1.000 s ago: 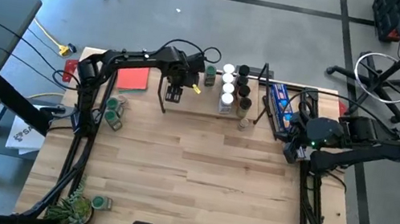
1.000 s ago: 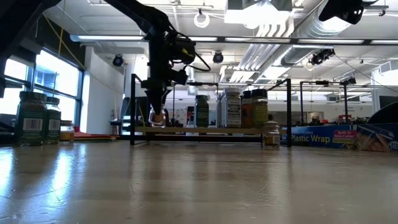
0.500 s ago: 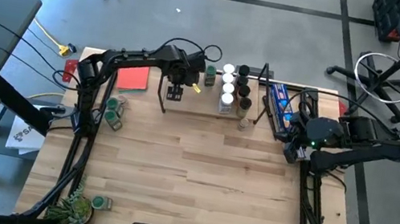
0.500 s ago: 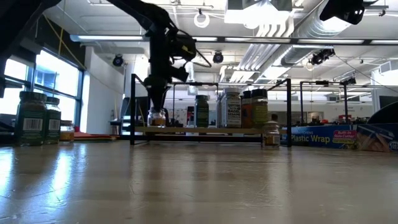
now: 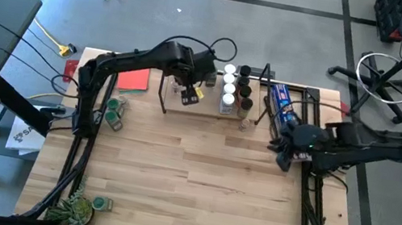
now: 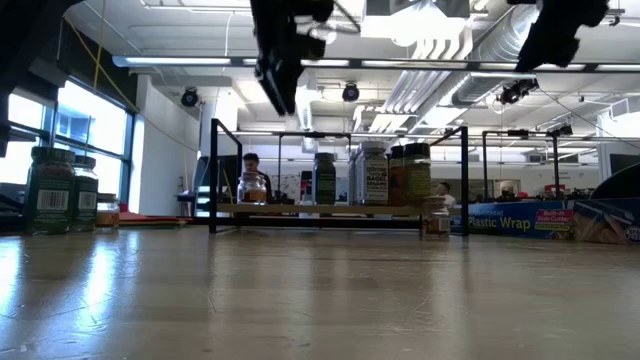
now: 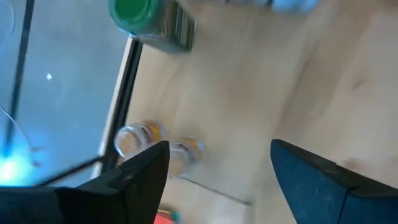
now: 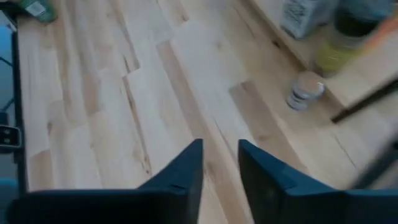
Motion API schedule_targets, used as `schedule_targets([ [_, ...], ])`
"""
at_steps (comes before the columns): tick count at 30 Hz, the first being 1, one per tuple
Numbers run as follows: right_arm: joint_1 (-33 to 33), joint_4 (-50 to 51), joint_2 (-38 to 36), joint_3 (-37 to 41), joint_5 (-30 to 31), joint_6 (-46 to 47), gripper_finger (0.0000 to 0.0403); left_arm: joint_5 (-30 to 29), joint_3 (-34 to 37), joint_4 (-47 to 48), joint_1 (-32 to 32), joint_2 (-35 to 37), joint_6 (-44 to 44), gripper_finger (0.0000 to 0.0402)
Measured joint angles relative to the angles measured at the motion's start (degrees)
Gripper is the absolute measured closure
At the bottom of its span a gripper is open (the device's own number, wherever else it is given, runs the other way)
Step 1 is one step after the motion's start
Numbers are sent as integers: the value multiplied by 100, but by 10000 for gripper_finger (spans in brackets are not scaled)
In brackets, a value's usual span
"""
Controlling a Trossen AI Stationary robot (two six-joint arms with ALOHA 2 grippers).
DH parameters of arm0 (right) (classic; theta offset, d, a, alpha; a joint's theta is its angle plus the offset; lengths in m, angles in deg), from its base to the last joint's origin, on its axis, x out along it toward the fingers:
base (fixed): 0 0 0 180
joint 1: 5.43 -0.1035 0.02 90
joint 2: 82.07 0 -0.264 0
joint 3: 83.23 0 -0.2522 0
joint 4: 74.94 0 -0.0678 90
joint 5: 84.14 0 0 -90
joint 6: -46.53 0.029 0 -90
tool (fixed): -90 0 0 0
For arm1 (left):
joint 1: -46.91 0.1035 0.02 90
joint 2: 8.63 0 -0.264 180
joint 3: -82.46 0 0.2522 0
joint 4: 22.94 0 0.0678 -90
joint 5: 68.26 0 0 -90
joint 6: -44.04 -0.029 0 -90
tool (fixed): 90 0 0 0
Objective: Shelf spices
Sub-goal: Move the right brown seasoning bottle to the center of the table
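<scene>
The shelf (image 5: 203, 107) (image 6: 330, 209) stands at the table's far edge. Several spice jars (image 5: 228, 89) (image 6: 372, 176) stand upright on its right half. Two small clear jars with orange contents (image 6: 253, 187) (image 7: 134, 140) stand close together on its left part. My left gripper (image 5: 189, 95) (image 6: 282, 100) (image 7: 217, 162) hangs open well above the shelf board, right of those jars. A small white-lidded jar (image 5: 244, 125) (image 6: 435, 216) (image 8: 305, 92) stands on the table before the shelf's right end. My right gripper (image 5: 278, 153) (image 8: 221, 155) hovers right of it, open by a narrow gap.
Two green-lidded jars (image 5: 112, 112) (image 6: 50, 190) stand near the table's left edge, and another (image 5: 102, 205) sits beside the potted plant (image 5: 72, 210) at the near left corner. A blue packet (image 5: 280, 105) (image 6: 505, 220) lies right of the shelf, a red card (image 5: 135, 78) left of it.
My left gripper has let go of one of the small clear jars, left standing on the shelf's left part, and has risen high above the board, drifting slightly right. My right gripper has moved toward the table's left, nearer the small jar on the table.
</scene>
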Motion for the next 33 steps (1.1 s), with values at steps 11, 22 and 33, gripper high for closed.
schedule_targets([
  [11, 675, -1648, 1804, 496, 544, -1662, 210, -180, -314, 186, -1208, 880, 1801, 126],
  [22, 1612, -2314, 2897, 499, 439, -2619, 206, -773, -312, 233, -1780, 1105, 1804, 126],
  [33, 1923, -2532, 3470, 499, 261, -2964, 206, -765, -312, 235, -1827, 1105, 1807, 126],
])
